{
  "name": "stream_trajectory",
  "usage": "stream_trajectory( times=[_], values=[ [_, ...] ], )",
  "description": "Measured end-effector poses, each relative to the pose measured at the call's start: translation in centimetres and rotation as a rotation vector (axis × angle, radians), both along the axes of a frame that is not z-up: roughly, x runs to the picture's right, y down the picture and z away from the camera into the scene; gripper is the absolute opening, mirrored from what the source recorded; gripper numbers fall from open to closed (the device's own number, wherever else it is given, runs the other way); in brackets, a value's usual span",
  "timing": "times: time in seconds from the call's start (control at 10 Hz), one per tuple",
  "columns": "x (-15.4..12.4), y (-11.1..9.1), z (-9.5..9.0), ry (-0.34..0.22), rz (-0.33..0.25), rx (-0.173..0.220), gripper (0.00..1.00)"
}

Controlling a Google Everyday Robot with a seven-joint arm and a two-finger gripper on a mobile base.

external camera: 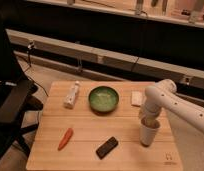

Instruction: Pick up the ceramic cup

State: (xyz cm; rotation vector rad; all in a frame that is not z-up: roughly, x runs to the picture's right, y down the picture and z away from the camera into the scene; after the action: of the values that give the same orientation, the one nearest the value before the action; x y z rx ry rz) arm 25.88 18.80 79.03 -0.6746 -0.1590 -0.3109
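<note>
The small white ceramic cup [149,133] stands upright on the right side of the wooden table [90,135], to the right of the black bar. My gripper [149,121] comes down from the white arm [167,102] right at the cup's rim, and its tips are hidden at the cup's mouth. The wide green bowl [103,98] sits at the table's middle back, to the left of the arm.
An orange carrot [65,138] lies front left. A black bar [107,147] lies front centre. A white bottle [71,95] lies back left. A white packet [136,98] lies behind the arm. A black chair [10,107] stands left of the table.
</note>
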Motion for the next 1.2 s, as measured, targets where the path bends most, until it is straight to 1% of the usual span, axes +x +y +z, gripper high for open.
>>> stream_trajectory(
  times=[0.2, 0.3, 0.4, 0.6, 0.8, 0.9, 1.2],
  values=[
    [0.2, 0.2, -0.1, 0.003, 0.009, 0.005, 0.03],
    [0.1, 0.0, -0.2, 0.000, 0.005, 0.005, 0.00],
    [-0.2, -1.0, -0.5, -0.003, -0.002, 0.013, 0.00],
    [-0.9, -2.9, -1.7, -0.006, -0.011, 0.028, 0.00],
    [-0.9, -2.9, -2.0, -0.004, -0.014, 0.028, 0.00],
    [-1.0, -3.1, -2.0, -0.001, -0.015, 0.037, 0.00],
    [-1.5, -4.9, -2.7, -0.003, -0.018, 0.061, 0.00]
  ],
)
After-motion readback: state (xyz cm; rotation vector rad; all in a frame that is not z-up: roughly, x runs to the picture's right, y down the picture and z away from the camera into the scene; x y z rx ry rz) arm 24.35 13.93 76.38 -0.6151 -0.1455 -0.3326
